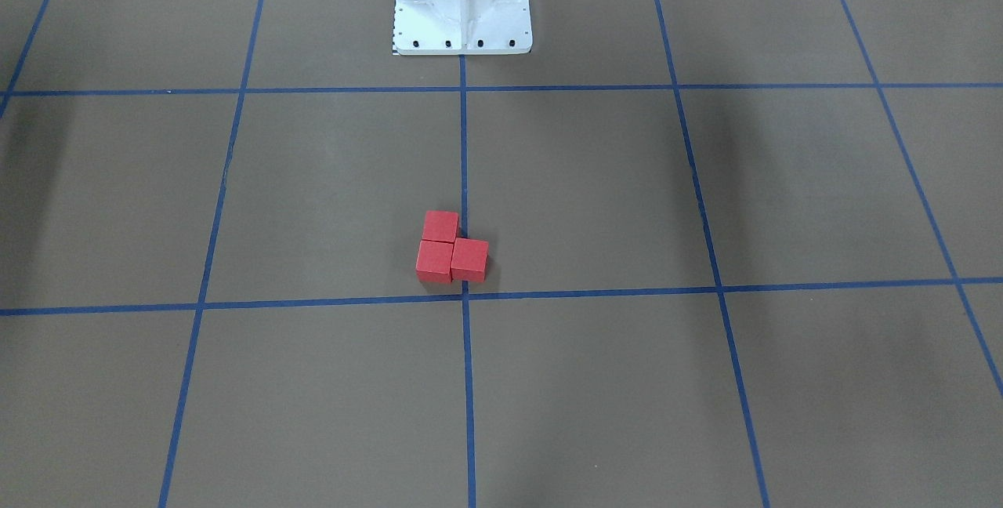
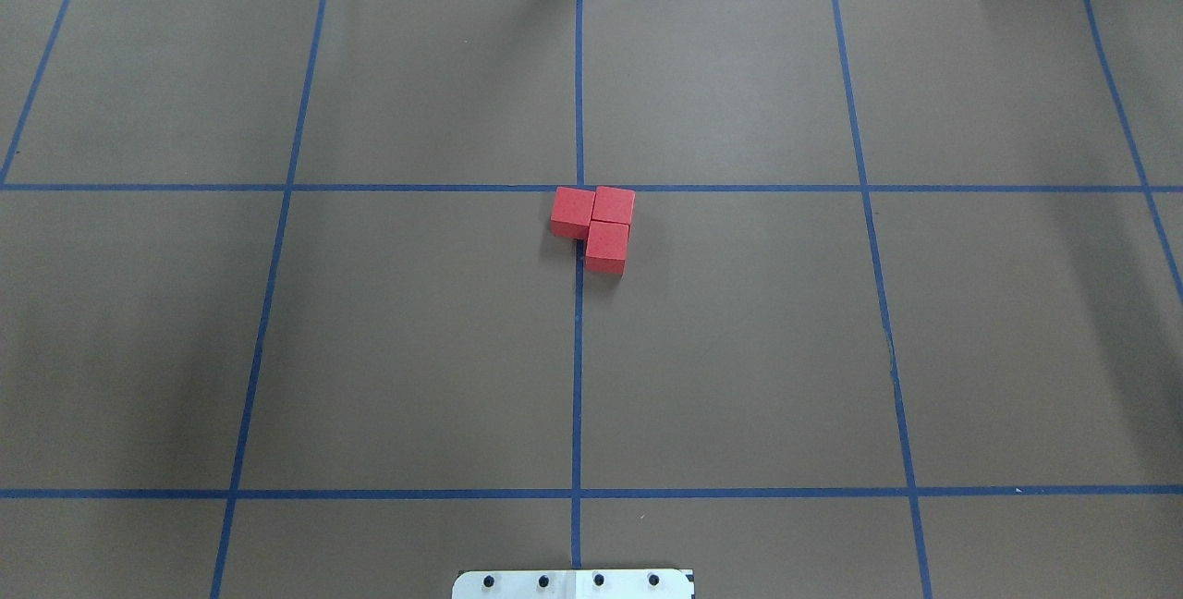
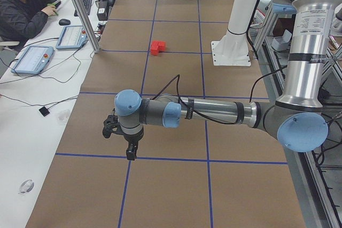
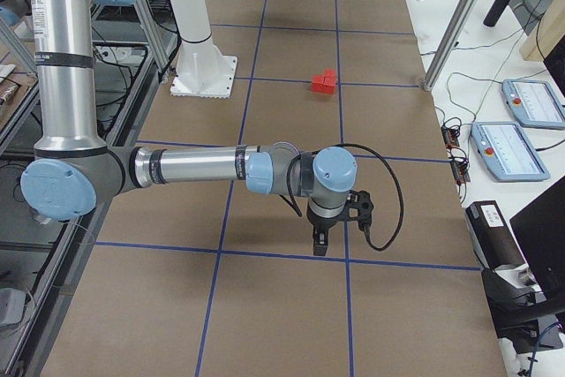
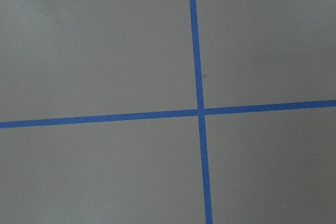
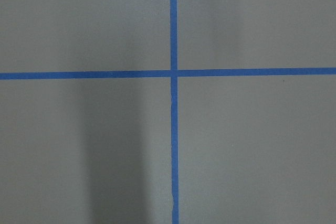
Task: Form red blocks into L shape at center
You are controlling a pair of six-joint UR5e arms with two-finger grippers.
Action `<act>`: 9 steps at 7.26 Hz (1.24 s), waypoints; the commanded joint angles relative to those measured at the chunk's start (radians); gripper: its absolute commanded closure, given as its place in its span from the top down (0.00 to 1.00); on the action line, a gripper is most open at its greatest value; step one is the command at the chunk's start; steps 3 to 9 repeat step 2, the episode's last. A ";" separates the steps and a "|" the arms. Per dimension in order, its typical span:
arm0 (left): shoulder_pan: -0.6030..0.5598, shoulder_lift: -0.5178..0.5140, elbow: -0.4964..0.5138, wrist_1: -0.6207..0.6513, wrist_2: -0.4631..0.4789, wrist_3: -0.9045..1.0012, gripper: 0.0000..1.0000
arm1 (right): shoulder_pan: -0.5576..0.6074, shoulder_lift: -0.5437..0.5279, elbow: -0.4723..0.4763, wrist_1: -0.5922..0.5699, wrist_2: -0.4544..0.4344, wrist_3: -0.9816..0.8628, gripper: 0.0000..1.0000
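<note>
Three red blocks [image 1: 440, 226] [image 1: 434, 259] [image 1: 470, 259] sit touching in an L shape on the brown surface. They lie just on the robot's side of the center tape crossing [image 1: 465, 296], astride the middle blue line. In the overhead view the blocks [image 2: 596, 225] sit right below the crossing [image 2: 579, 188]. The blocks also show in the exterior left view [image 3: 157, 47] and the exterior right view [image 4: 324, 82]. My left gripper [image 3: 130, 154] hangs far from them above a tape line. My right gripper [image 4: 320, 243] does the same at the other end. I cannot tell whether either is open or shut.
The white robot base plate [image 1: 462, 38] stands behind the blocks. A seated operator [image 3: 21, 9] and teach pendants [image 3: 32, 59] are on a side table beyond the surface's far edge. Both wrist views show only brown paper and blue tape crossings [image 5: 200, 112] [image 6: 174, 72].
</note>
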 commanded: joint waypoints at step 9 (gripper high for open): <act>0.001 0.000 -0.001 0.000 0.002 0.000 1.00 | 0.000 0.000 0.007 0.000 0.001 0.001 0.99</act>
